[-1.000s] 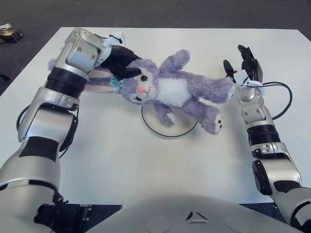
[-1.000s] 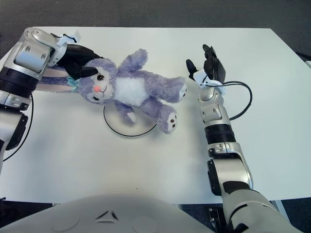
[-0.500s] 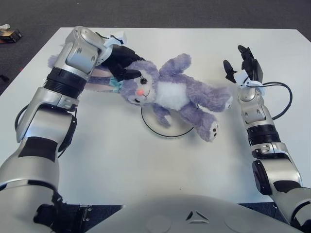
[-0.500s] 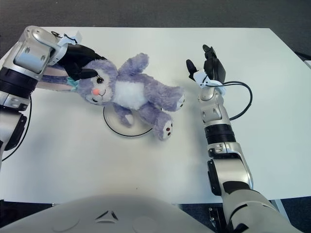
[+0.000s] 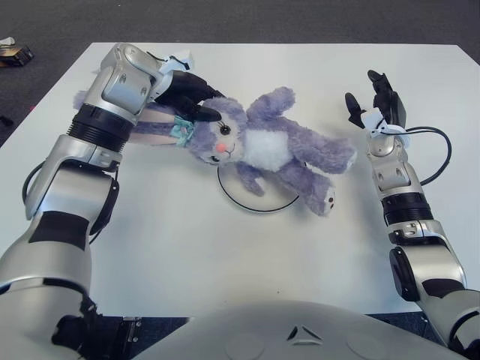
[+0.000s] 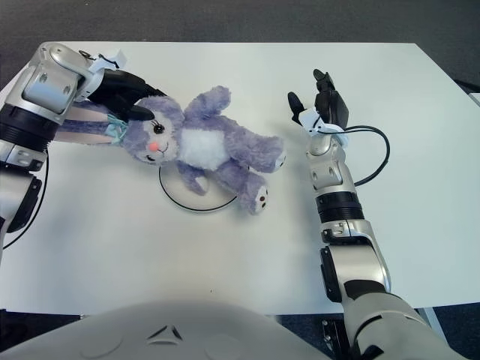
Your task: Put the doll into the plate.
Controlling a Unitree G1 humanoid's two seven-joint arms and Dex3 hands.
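Left eye view: purple doll [image 5: 262, 150] lies slantwise over the white plate [image 5: 259, 201], torso above it, both feet past the rim on the right. Left hand [image 5: 182, 94] grips the doll's head from behind, at the plate's upper left.

Right eye view: right hand [image 6: 319, 101] well right of the plate [image 6: 196, 199], fingers spread, grasping nothing. White table [image 6: 420, 180] beneath.

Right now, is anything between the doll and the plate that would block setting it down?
Nothing visible does. The left hand grips the doll at its head, and the doll's body already lies over the plate, with no other object on the plate's visible rim. The right hand is open, off to the side.
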